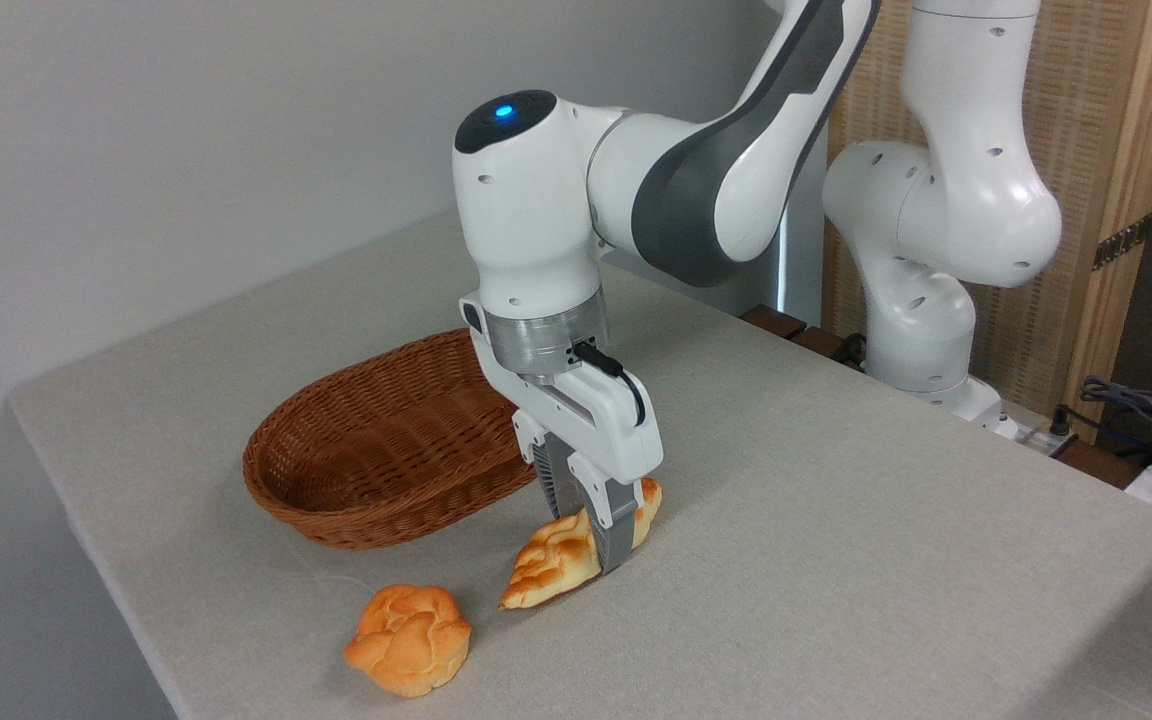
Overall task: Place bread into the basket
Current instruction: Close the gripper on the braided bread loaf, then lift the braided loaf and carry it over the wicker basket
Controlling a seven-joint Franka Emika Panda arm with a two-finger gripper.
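Beside the basket (376, 470), the claw (588, 530) closes around the bread (556, 560).

Table (836, 560), basket (336, 500), bun (408, 637), bread (551, 565)

One braided bread (548, 558), one round bun (408, 640), one wicker basket (336, 520) share one table (836, 560).

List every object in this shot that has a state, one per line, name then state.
end effector: closing on the bread, fingers pointing down at the table.
bread: between the fingers, its pointed front end at the tabletop, outside the basket.
basket: upright on the table, nothing seen inside.
bun: lying loose on the table, untouched, in front of the basket.
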